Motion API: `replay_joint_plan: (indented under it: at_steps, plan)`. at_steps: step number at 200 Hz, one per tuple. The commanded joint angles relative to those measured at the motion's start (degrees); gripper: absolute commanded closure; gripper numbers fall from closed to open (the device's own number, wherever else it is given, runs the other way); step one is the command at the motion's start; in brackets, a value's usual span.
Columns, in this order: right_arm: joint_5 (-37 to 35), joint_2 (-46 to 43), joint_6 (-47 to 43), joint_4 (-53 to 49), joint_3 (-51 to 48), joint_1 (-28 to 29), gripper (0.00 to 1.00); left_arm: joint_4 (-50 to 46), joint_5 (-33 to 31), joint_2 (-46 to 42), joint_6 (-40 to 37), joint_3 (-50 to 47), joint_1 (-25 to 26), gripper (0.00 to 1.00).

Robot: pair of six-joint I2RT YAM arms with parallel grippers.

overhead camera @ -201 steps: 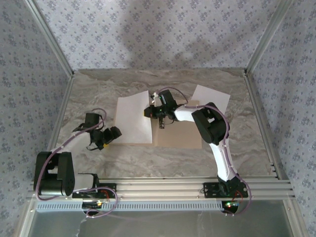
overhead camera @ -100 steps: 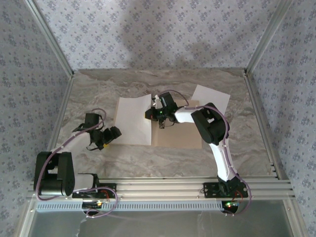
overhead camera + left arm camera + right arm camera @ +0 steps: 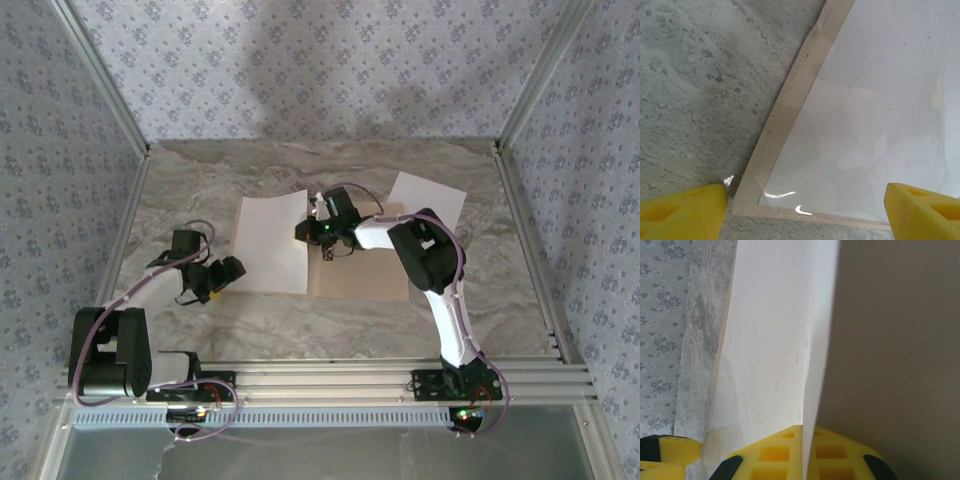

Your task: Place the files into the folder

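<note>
— What is the right gripper (image 3: 320,228) doing?
— It is closed tight on the long edge of a white sheet (image 3: 268,245). In the wrist view that edge stands up out of the grip, and the rest of the paper slopes away to the left.
— And under it?
— The folder (image 3: 365,272), lying open and flat on the surface (image 3: 190,190). Its right half is bare tan. The sheet covers the left half, so only a thin tan strip shows along the left and near edges. The middle fold is partly hidden beneath the gripper.
— The left gripper (image 3: 805,215)?
— Spread wide, holding nothing, hanging over the folder's near left corner. Its own camera catches just two yellow tips, cut off at the bottom corners. The pale area inside the tan border looks glossy, and I cannot tell whether it is paper or lining.
— The other paper?
— A second sheet (image 3: 430,198) lies at the folder's far right corner, touching it. Whether it is over or under I cannot tell, because the arm covers the overlap
</note>
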State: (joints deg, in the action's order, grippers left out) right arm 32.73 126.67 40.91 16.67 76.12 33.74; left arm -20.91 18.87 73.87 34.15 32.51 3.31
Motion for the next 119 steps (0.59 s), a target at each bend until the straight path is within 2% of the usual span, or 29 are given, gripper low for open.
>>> replay_joint_plan:
  at_steps: [1,119]
  plan:
    - [-0.7,-2.4,-2.1,-2.6,1.7,-1.2,1.0,0.7,2.2,0.1,0.4,-0.5,-0.2,0.18]
    - [2.3,-0.7,-3.0,-2.2,4.0,-0.2,1.0,0.7,2.2,0.4,0.4,0.0,-0.2,0.17]
